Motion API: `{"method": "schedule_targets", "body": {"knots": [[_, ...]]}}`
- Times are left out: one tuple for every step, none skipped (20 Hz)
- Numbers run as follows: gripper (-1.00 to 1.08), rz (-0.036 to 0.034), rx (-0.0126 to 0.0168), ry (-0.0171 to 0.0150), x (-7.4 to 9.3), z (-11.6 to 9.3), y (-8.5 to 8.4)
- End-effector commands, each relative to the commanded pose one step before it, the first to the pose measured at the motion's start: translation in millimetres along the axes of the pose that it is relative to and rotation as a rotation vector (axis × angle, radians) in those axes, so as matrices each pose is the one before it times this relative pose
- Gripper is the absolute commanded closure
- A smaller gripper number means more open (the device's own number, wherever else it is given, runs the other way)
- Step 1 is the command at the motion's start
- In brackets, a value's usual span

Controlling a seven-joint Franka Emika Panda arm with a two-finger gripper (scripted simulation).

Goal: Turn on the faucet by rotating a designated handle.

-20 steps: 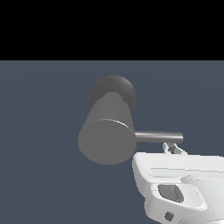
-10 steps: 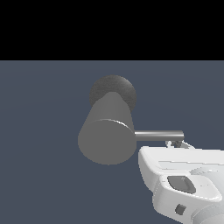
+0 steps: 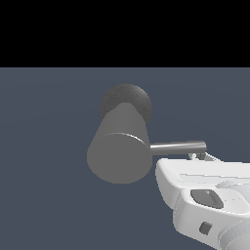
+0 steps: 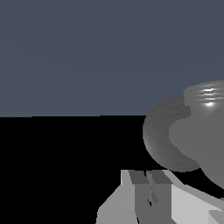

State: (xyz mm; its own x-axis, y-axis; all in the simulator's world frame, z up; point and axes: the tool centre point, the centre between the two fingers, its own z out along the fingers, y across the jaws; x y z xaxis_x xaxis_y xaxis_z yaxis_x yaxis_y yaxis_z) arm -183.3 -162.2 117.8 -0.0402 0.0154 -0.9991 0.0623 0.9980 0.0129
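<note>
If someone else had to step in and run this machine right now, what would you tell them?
Gripper: at the free end of the handle, just under it; open or shut cannot be told from these views.
Faucet: thick grey cylinder on a dark round base, flat end toward the exterior camera. The handle sticks out, tilted slightly up, toward the exterior view's right.
Done: arm brought to the handle's tip.
Left: keep pushing the handle up to turn the faucet on.

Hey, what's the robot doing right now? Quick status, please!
White robot hand just under the thin shiny rod handle's tip, fingers mostly hidden. Thick grey cylinder faucet's handle just starting to turn. Nothing in the way.
</note>
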Motion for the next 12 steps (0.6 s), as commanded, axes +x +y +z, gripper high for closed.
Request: {"method": "schedule_targets", "body": {"knots": [[1.08,0.00066,-0.00446,-0.01366,-13.31,-0.23,5.98],[1.08,0.00002,-0.00037,-0.00114,-3.27,-0.03,1.03],[1.08,0.00002,-0.00042,-0.00132,-3.33,-0.05,1.05],[1.08,0.00002,-0.00042,-0.00132,-3.33,-0.05,1.05],[1.08,0.00002,-0.00042,-0.00132,-3.33,-0.05,1.05],[1.08,0.00002,-0.00036,-0.00114,-3.26,-0.03,1.03],[1.08,0.00002,-0.00041,-0.00132,-3.32,-0.05,1.04],[1.08,0.00002,-0.00041,-0.00132,-3.31,-0.05,1.04],[1.08,0.00002,-0.00035,-0.00114,-3.24,-0.03,1.02],[1.08,0.00002,-0.00041,-0.00132,-3.3,-0.05,1.03],[1.08,0.00002,-0.0004,-0.00132,-3.29,-0.05,1.03],[1.08,0.00002,-0.00035,-0.00115,-3.22,-0.02,1.0]]}}
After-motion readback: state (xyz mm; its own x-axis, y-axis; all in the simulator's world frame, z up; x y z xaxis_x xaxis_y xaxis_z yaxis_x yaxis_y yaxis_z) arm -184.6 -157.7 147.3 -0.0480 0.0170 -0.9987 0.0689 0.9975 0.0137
